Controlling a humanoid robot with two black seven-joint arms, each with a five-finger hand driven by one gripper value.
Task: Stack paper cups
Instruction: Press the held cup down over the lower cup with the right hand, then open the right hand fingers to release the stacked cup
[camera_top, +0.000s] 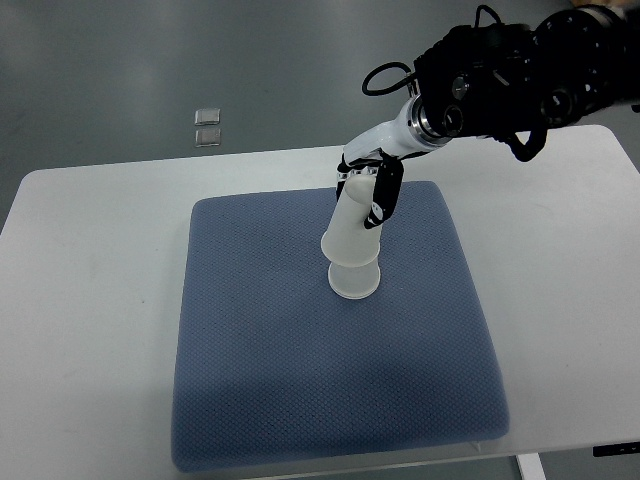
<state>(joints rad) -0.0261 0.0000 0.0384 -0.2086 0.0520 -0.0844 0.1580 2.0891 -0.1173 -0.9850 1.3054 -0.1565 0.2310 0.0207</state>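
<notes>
Gripping upper paper cup (352, 232) (inverted, atop lower cup (354, 280)): right hand (372, 188) above.

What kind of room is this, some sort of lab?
Probably a robotics lab or test room. A plain white table carries a blue mat, and the robot's right hand holds a paper cup over another cup. Bare grey floor lies beyond.
</notes>
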